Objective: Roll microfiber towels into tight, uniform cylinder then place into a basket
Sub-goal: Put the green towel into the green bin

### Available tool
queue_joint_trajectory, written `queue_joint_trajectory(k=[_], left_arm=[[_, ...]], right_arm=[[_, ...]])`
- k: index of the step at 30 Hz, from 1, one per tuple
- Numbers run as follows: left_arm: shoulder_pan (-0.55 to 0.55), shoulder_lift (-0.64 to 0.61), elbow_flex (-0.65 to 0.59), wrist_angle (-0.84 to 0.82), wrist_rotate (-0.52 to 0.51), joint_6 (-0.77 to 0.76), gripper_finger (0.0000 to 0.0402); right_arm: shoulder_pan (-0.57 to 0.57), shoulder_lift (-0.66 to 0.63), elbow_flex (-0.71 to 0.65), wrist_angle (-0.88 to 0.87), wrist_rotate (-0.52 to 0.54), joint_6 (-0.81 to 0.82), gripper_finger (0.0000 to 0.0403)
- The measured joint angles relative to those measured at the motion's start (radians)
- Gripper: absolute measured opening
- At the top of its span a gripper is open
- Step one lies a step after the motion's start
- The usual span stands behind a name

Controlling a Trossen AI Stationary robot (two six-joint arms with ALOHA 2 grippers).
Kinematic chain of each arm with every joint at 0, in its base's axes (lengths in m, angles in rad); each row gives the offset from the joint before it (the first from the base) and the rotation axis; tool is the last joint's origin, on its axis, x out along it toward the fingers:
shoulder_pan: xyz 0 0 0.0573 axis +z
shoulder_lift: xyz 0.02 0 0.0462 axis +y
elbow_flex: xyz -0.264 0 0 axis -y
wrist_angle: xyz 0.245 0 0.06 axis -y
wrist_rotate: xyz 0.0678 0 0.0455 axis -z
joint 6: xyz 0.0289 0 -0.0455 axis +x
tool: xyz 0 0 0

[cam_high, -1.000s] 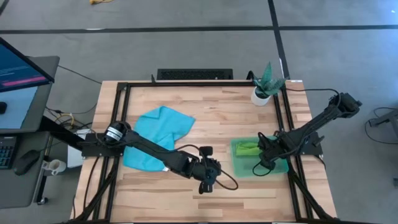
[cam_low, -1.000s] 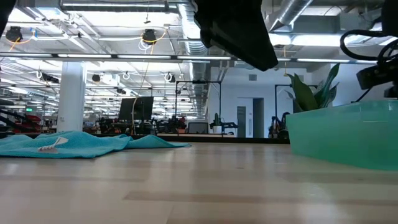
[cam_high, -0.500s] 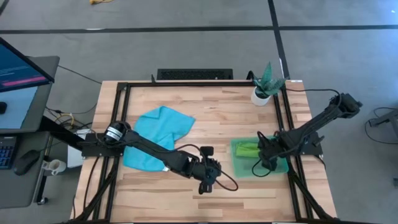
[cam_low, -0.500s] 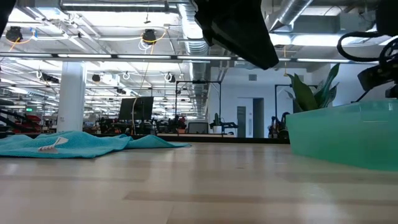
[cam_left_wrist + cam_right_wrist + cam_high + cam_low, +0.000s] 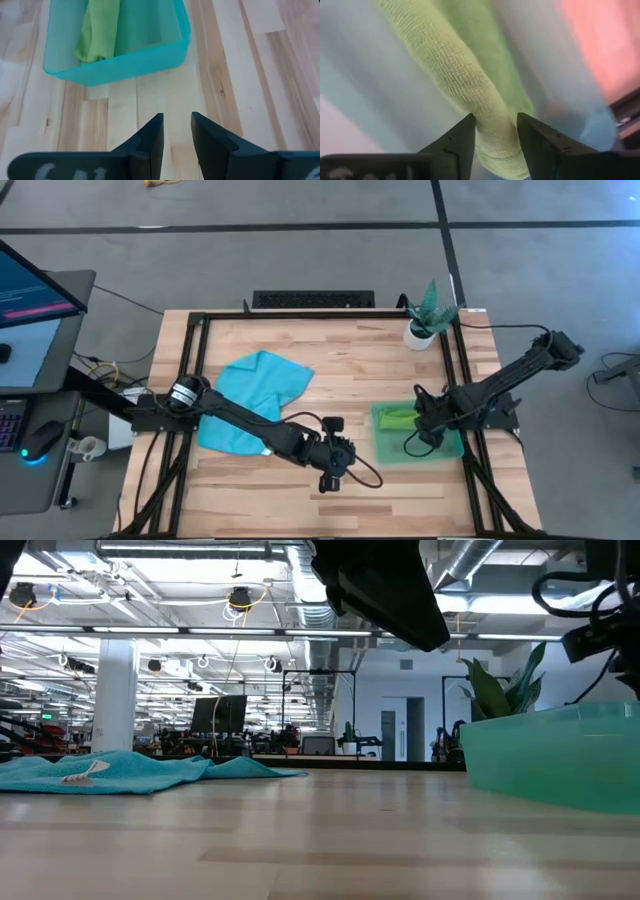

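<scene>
The right gripper (image 5: 421, 417) hangs over the basket (image 5: 385, 448) at the desk's (image 5: 350, 360) 4 o'clock, its fingers (image 5: 455, 142) parted around the rolled lime green towel (image 5: 396, 418) lying inside. The left gripper (image 5: 330, 477) waits at 6 o'clock, fingers (image 5: 150, 137) slightly apart and holding nothing. The turquoise towel (image 5: 250, 395) lies unrolled at 9 o'clock.

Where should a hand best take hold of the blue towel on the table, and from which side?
Probably at its free corner toward the table's middle, coming straight down from above: the blue towel lies flat and spread open, and the left arm crosses over its other end, so that corner is the clearest part to pinch.
</scene>
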Motion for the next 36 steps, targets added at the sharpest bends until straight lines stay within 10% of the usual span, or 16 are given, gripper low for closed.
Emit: queue_joint_trajectory(k=[21,36], left_arm=[[-0.001,0.000,0.000,-0.016,0.001,0.001,0.0090],[-0.021,-0.056,0.001,-0.152,-0.002,-0.070,0.0090]], right_arm=[[-0.032,0.006,-0.021,0.013,0.090,0.125,0.0083],[-0.099,0.005,0.019,-0.005,0.079,0.087,0.0204]])
